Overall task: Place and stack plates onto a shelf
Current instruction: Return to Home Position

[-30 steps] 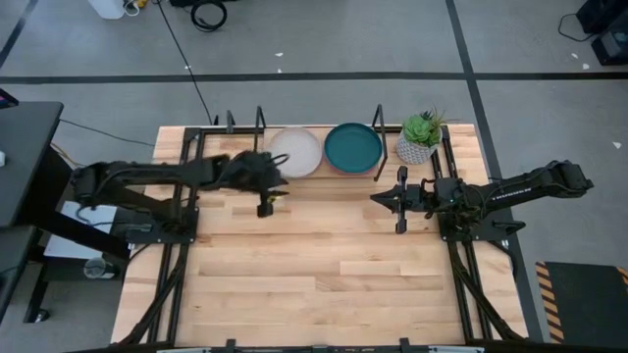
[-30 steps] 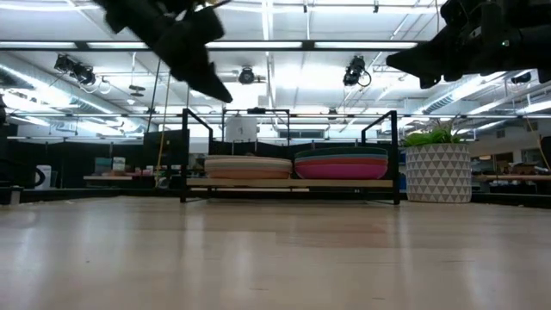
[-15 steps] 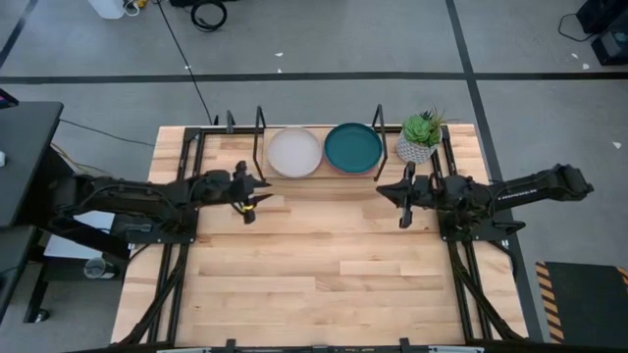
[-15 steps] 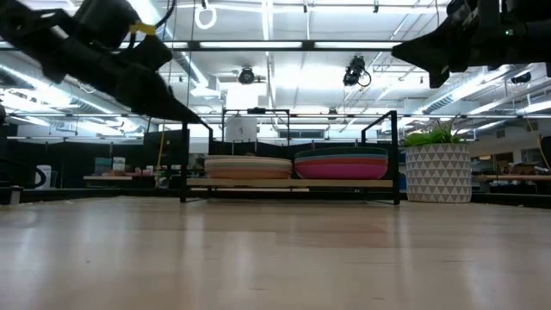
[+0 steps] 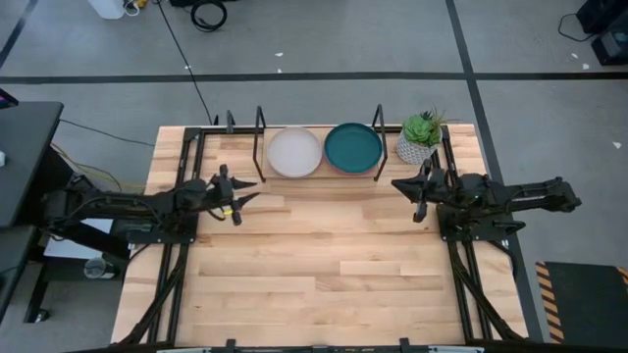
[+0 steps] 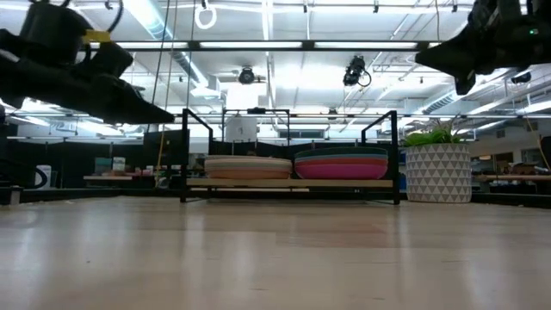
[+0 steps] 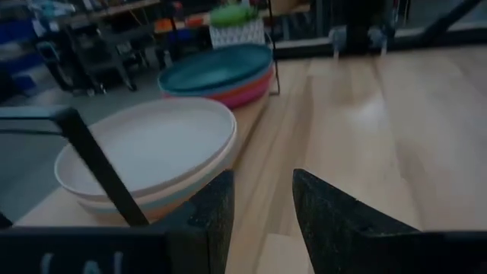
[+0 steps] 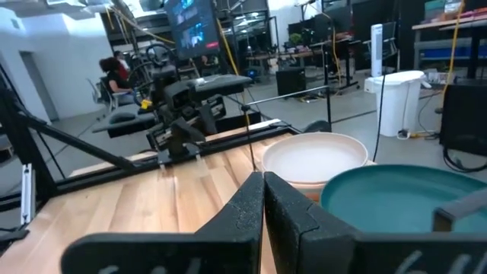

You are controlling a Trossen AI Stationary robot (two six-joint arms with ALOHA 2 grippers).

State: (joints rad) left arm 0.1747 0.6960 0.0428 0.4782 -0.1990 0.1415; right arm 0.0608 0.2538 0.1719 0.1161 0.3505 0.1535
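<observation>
Shelf: low black metal-rod rack with a light wood base [image 5: 259, 126], at the far edge of the wooden table [image 5: 324, 265], just beside a white-potted green plant [image 5: 420, 137]; two stacks side by side in it
Left stack: light grey round matte plate [image 5: 294, 152] on top; cream and peach rims under it in the low view; nested, so it sits level
Right stack: dark teal round matte plate [image 5: 352, 147] on top; orange and magenta rims below
Left gripper [image 5: 245, 190]: empty; fingers a narrow gap apart; near the table's left side, close to the rack's left end
Right gripper [image 5: 402, 185]: empty; fingers pressed together; near the plant
Reason: every plate in view lies in the rack; stacking judged done, arms clearing to rest
Change: a second ago the left gripper hung at the grey plate's near rim; now drawn back leftward and lower; right gripper drawn back rightward; stacks unmoved
</observation>
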